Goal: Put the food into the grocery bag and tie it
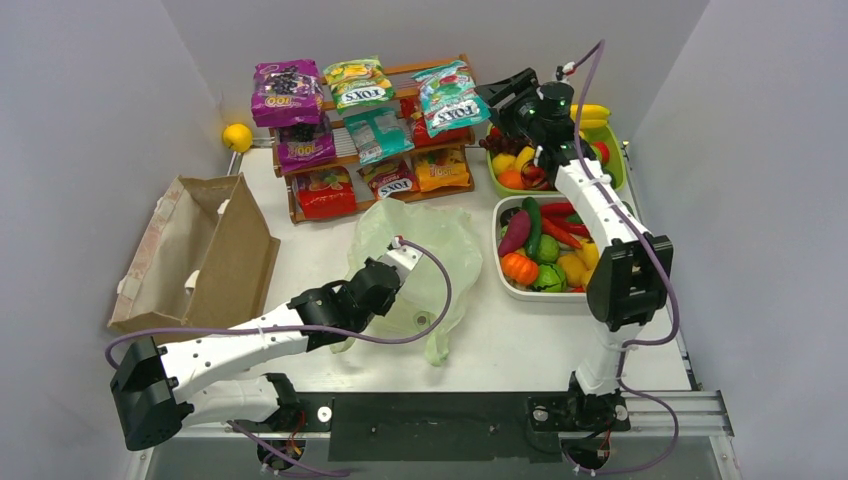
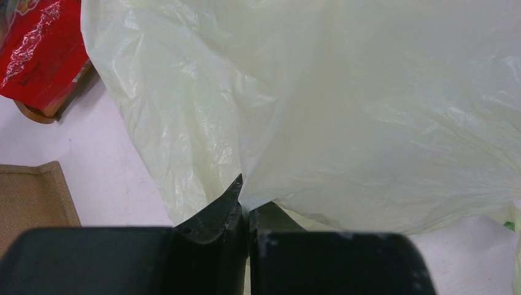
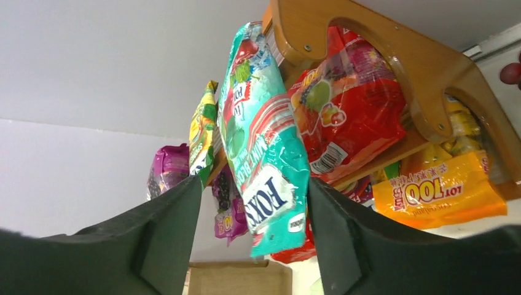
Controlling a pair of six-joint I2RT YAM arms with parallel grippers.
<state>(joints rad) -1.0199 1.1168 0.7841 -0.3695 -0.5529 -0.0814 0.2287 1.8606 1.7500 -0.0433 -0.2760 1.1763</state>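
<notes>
1. Plain pale grey walls (image 1: 90, 120) shut you in on three sides. The back one stands just beyond the right pincer (image 1: 495, 95), and the left one is well apart from the left pincer (image 1: 398, 258).
2. A white table top (image 1: 520, 340) lies under both pincers.
3. A wooden rack (image 3: 393, 40) stands against the back wall, straight ahead of the right pincer, its curved side panel rising above it.
4. A black plate (image 1: 430, 420) and a metal rail (image 1: 700, 405) run along the near edge, behind both pincers.
5. Your light is soft and even, with only faint shadows.
</notes>
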